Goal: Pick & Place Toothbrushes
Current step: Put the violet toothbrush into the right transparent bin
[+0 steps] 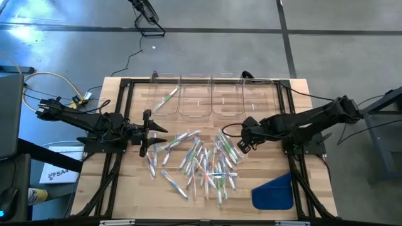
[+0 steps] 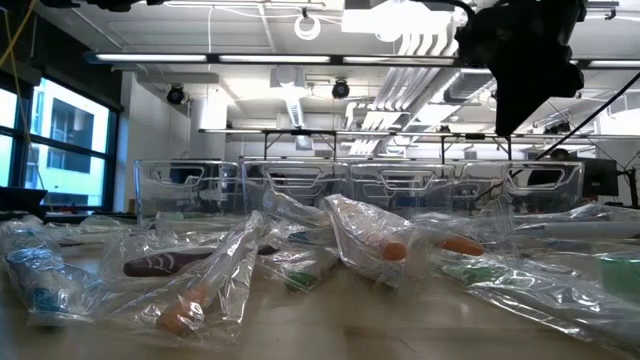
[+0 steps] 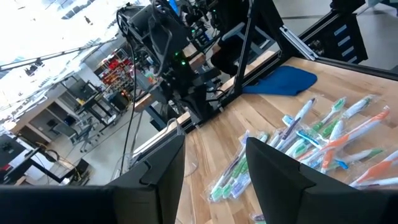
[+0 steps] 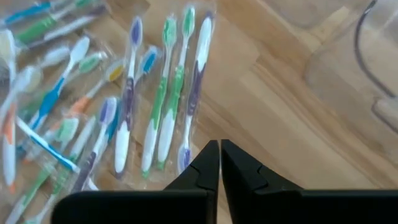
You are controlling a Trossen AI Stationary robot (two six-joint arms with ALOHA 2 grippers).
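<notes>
Many thin toothbrushes [image 1: 201,163] in clear wrappers lie in a loose pile on the middle of the wooden table; they also show in the low view [image 2: 390,245] and the left wrist view [image 3: 323,137]. One toothbrush [image 1: 166,99] lies in the leftmost clear bin at the far edge. My right gripper [image 1: 240,145] hangs above the pile's right edge, pointing steeply down. Its fingers [image 4: 219,163] are shut with nothing between them, just beside a wrapped set of green and purple toothbrushes [image 4: 168,93]. My left gripper [image 1: 151,133] waits open [image 3: 214,180] at the pile's left, pointing level.
A row of clear bins [image 1: 213,97] stands along the table's far edge. A blue flat piece [image 1: 274,191] lies at the near right corner. A black frame [image 1: 125,85] runs round the table. Bare wood shows between the pile and the bins.
</notes>
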